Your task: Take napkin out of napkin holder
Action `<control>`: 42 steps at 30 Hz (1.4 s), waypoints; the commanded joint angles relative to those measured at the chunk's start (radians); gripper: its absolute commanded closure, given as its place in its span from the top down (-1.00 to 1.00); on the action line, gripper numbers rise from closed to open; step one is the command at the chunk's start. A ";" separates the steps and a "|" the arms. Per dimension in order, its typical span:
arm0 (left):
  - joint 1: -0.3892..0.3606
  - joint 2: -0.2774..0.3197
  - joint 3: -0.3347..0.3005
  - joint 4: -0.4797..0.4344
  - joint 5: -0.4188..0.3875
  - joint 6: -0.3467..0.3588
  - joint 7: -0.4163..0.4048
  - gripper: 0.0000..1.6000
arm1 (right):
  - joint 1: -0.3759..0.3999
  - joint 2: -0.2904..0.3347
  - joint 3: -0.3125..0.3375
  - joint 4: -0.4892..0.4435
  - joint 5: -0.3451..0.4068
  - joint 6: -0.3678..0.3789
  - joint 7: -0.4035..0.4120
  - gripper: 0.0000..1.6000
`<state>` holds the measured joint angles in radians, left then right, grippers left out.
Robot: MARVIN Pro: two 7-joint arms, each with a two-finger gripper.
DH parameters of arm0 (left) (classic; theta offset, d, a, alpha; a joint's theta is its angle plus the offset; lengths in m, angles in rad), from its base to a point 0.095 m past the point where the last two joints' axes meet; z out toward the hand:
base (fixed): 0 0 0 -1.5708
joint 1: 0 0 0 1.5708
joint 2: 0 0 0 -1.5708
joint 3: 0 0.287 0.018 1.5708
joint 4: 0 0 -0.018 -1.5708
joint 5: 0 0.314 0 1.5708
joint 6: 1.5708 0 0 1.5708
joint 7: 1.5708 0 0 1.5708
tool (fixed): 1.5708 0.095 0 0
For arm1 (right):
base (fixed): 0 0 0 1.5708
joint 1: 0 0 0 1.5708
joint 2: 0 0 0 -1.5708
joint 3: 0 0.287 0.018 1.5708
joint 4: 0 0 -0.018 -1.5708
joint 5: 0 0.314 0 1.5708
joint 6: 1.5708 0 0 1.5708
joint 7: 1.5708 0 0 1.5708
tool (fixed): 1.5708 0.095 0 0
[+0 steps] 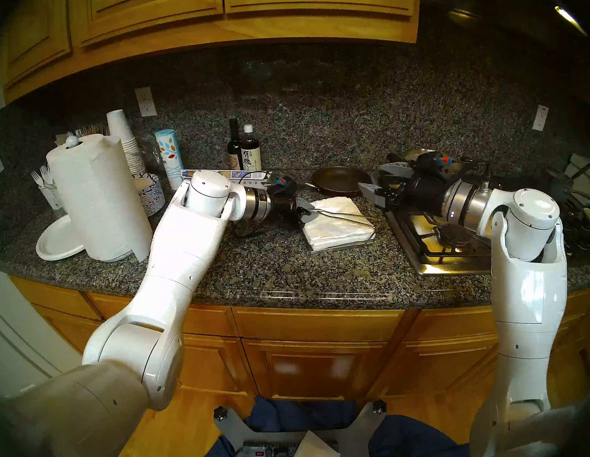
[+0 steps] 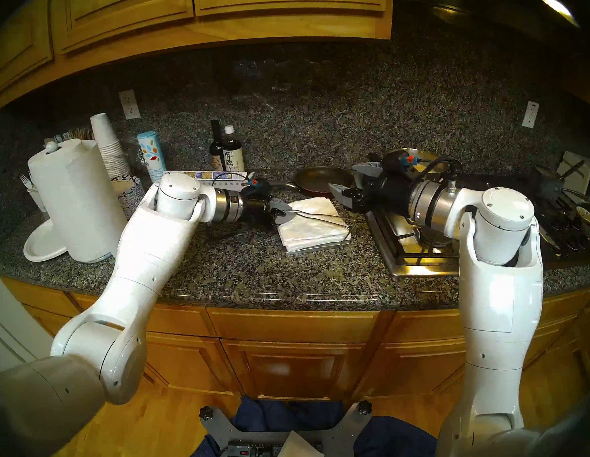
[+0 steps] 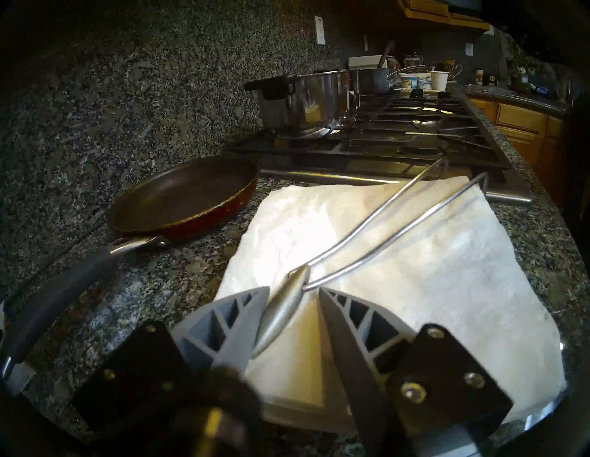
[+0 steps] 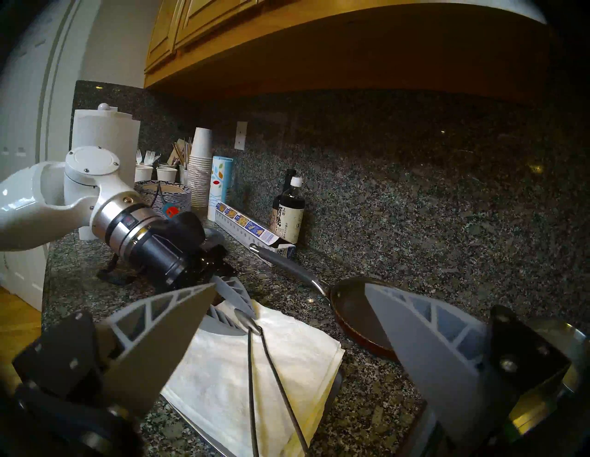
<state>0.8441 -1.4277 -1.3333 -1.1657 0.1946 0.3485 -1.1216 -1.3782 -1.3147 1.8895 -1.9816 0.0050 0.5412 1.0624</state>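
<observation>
Left gripper: fingers apart around the wire arm's flat tip; contact unclear.
Right gripper: wide apart, empty.
Napkin: topmost on the stack, under the arm.
Napkin holder: tray mostly hidden.

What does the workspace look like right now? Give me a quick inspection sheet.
Surface: speckled granite counter, gas stove set in at the right.
Job's things: napkin stack lies in the grey holder; wire arm lies across the top napkin, none taken out.
Clutter: paper towel roll, paper plate, cup stack, two dark bottles, frying pan, steel pot.
Grippers: left gripper straddles the arm's flattened tip, left finger touching it; right gripper open, empty, to the right of the stack.
Cables: black cable looped under the left wrist.
Surroundings: wooden cabinets above, wall outlets.
</observation>
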 commanded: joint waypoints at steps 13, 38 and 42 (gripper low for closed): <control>-0.038 0.004 -0.020 -0.045 0.004 0.006 -0.012 0.54 | -0.003 -0.005 0.022 -0.043 0.013 -0.004 0.004 1.00; -0.053 0.002 -0.013 0.031 0.013 -0.024 -0.002 0.04 | 0.001 -0.009 0.018 -0.040 0.011 -0.004 0.003 1.00; -0.047 0.005 -0.019 0.008 0.008 -0.022 -0.004 -0.01 | 0.001 -0.010 0.017 -0.039 0.011 -0.006 0.002 1.00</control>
<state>0.8324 -1.4232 -1.3427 -1.1222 0.2093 0.3275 -1.1194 -1.3985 -1.3262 1.9069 -1.9966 0.0124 0.5372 1.0655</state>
